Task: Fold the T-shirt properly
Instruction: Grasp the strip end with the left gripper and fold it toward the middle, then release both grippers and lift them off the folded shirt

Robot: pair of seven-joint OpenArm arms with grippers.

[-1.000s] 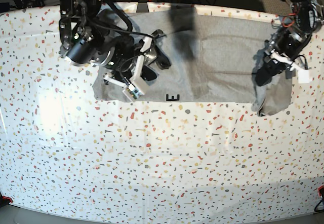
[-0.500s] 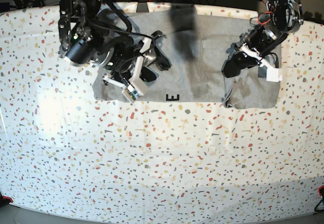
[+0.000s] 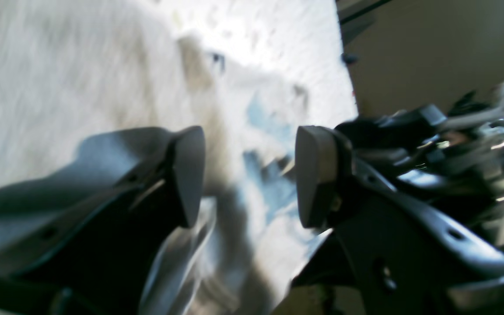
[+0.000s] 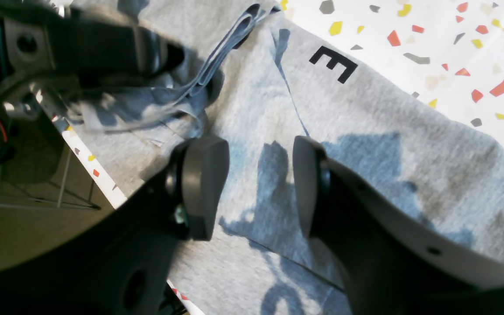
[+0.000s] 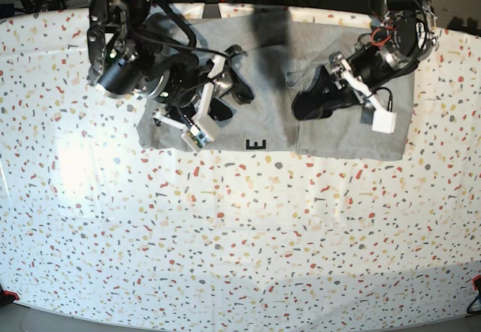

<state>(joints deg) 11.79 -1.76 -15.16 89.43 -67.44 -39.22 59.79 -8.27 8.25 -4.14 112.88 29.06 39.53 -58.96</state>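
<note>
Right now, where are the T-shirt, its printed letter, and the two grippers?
T-shirt (image 5: 316, 43): base view, plain grey back.
Letter E (image 4: 333, 64): right wrist view, black print.
Left gripper (image 3: 250, 175): left wrist view, between fingertips.
Right gripper (image 4: 260, 188): right wrist view, between fingertips.

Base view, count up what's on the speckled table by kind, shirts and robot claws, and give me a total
T-shirt: 1, grey, lying flat
Claws: 2, the left claw and the right claw, both over the shirt with jaws apart
Total: 3

White table (image 5: 240, 242) with multicolour terrazzo speckles; grey T-shirt (image 5: 316, 133) lies flat along its far edge, partly folded, black letter "E" (image 5: 256, 145) at near hem.
</note>
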